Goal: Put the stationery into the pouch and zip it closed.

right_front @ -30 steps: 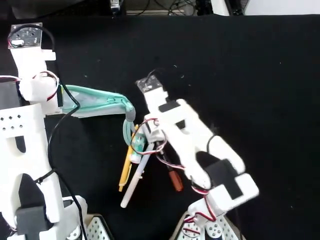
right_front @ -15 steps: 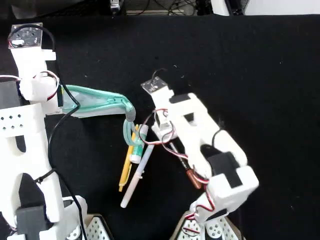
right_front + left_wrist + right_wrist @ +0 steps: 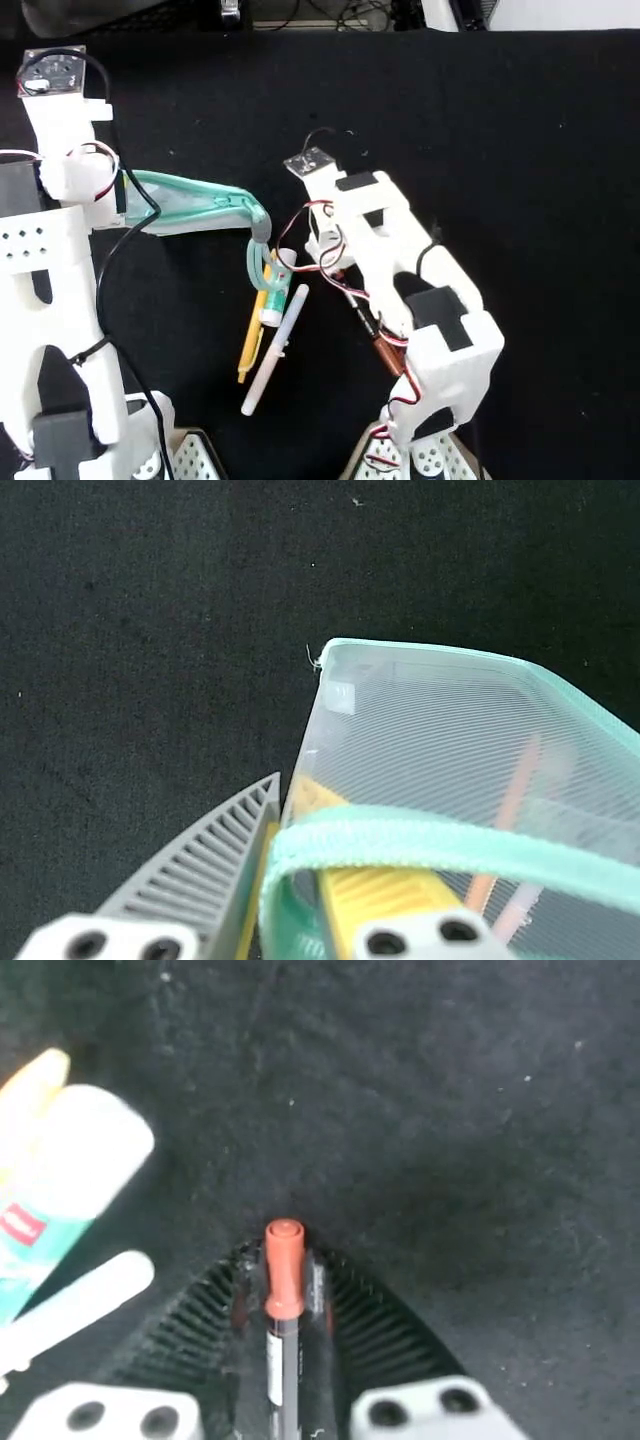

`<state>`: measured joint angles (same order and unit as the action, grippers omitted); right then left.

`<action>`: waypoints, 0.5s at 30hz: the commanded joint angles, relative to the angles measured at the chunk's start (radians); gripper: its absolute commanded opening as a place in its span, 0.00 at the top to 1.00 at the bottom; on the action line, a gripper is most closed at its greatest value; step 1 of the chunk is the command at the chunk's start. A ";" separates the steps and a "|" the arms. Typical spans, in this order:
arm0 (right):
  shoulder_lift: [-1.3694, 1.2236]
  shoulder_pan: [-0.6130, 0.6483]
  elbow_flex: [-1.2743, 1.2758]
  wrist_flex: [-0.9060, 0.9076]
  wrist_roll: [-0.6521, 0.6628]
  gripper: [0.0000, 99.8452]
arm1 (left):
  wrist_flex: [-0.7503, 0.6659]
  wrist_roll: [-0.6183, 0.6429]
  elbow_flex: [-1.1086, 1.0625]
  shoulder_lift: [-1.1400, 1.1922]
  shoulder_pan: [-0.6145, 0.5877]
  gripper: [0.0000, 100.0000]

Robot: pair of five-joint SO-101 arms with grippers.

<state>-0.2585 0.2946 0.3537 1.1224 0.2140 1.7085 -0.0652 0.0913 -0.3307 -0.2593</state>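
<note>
One ribbed pouch (image 3: 440, 730), one slim pen (image 3: 283, 1280)

Table under black felt-like cloth (image 3: 520, 150): matte, flecked with pale lint, covering the whole working area. Three loose items lie on it in a tight cluster left of centre, toward the near edge.

- Slim yellow plastic pen (image 3: 249, 345): runs near-to-far, slightly slanted.
- Long white plastic pen (image 3: 272, 355): just beside it, with a stronger slant, its near end reaching closest to the table edge.
- Stubby white glue stick with a green label (image 3: 275, 292): rests against the yellow pen's far half, just beside the white pen's far tip.
</note>
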 commanded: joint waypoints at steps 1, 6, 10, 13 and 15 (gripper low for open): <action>0.222 -0.060 0.042 0.000 0.011 0.99 | -0.017 0.002 -0.004 -0.008 -0.016 0.97; 0.605 -0.103 0.163 -0.008 0.063 0.99 | -0.017 0.002 -0.004 -0.008 -0.015 0.97; 0.889 -0.071 0.170 -0.005 0.058 0.99 | -0.017 0.002 -0.004 -0.008 -0.012 0.97; 1.089 0.006 0.174 -0.049 0.058 0.99 | -0.015 0.002 -0.004 -0.008 -0.012 0.97; 1.199 0.080 0.182 -0.109 0.058 0.99 | -0.015 0.002 -0.004 -0.008 -0.012 0.97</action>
<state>0.7541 0.2885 0.5378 1.0856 0.2662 1.7085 -0.0652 0.0913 -0.3307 -0.2593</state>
